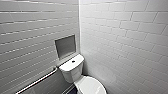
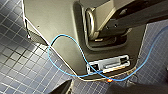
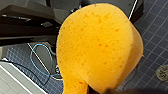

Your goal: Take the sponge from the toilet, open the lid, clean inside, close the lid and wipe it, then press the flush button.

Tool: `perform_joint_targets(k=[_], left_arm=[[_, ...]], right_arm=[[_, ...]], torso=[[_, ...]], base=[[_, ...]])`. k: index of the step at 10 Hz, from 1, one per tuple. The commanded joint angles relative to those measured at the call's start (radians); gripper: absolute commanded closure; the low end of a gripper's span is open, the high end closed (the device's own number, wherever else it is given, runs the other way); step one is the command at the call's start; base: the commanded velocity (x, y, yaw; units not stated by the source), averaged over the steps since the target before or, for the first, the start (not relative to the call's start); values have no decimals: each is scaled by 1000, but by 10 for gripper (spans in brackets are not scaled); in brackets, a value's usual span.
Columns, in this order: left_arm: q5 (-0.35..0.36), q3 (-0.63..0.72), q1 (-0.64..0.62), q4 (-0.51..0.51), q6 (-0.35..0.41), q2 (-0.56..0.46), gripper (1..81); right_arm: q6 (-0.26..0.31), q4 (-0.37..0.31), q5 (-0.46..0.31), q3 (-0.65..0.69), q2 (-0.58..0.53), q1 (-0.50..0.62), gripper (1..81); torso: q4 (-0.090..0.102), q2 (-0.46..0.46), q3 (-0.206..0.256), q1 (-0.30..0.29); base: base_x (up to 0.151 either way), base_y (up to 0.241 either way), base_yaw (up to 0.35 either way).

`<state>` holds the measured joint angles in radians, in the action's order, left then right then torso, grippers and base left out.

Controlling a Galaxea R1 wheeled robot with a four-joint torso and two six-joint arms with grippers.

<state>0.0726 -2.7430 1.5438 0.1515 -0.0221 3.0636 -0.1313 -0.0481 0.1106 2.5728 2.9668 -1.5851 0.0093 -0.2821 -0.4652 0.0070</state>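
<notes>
A shiny metal rail [image 1: 37,81] ran along the tiled wall to the left of the toilet [image 1: 72,72]. A grey square nook [image 1: 65,46] sat in that same wall, just above the toilet's tank. The flush button [image 1: 73,61] was a small dark dot in the middle of the flat tank top. The lid [image 1: 91,86] was down, shut over the bowl in front of the tank. White tiles [image 1: 130,37] covered the wall to the right of the toilet.

The left wrist view looked down on the floor [image 2: 15,62] of small dark blue tiles. A thin blue cable [image 2: 65,35] looped over a grey part of the robot. The left gripper [image 2: 97,90] was wide open.

The sponge [image 3: 100,47] was not on the toilet. It was up in the air over the blue floor, big and orange-yellow, and the right gripper [image 3: 112,91] pinched it at one end. A round drain [image 3: 162,72] sat in the floor beside it.
</notes>
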Motion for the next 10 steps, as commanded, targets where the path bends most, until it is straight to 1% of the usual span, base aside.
perform_joint_targets(k=[1,7,10], left_arm=[[-60,16,-23,0,11,-2,10],[-60,16,-24,2,13,-2,10],[-60,17,-24,3,13,-2,10]], right_arm=[[4,56,-43,-191,-101,10,811],[2,56,-43,-177,-95,7,811],[2,54,-43,-174,-95,6,811]], torso=[[0,0,0,0],[0,0,0,0],[0,-1,0,-2]], base=[[0,0,0],[0,0,0],[70,0,0]])
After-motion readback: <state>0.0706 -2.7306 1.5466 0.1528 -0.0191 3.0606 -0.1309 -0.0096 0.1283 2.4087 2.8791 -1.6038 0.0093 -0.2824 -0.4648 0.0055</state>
